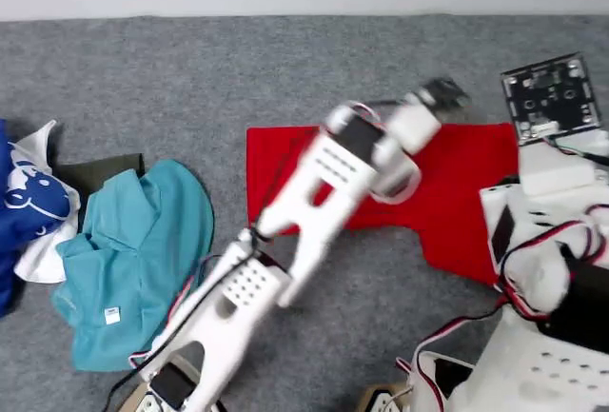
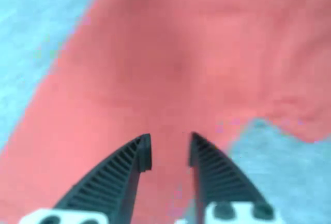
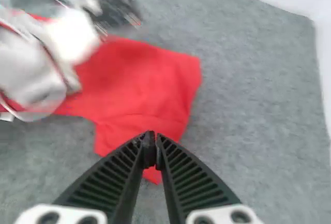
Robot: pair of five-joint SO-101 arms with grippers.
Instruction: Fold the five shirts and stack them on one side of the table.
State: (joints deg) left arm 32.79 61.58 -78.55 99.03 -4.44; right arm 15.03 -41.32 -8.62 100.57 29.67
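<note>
Right now your left hand (image 2: pixel 168 150) is over the red shirt (image 1: pixel 466 184), its two fingers a little apart with nothing between them; whether the tips touch the cloth cannot be told. From above, the left arm (image 1: pixel 324 193) stretches from the near edge of the grey tabletop (image 1: pixel 190 79) across the red shirt towards its far edge. That shirt lies spread mostly flat in the middle-right part of the tabletop, with one corner hanging lower on the side nearer your right arm. Your right hand (image 3: pixel 151 146) has its fingers pressed together with no cloth seen between them, and it sits near that lower corner, with the left arm visible beyond it. On the other side of the tabletop you have a loose heap: a teal shirt (image 1: pixel 143 250) crumpled nearest the middle, a dark green shirt (image 1: pixel 107 170) partly under its far edge, and a blue shirt (image 1: pixel 17 205) with white print at the edge of the view, touching the teal one. The circuit board (image 1: pixel 552 98) mounted on your right arm shows just beyond the far right corner of the red shirt
</note>
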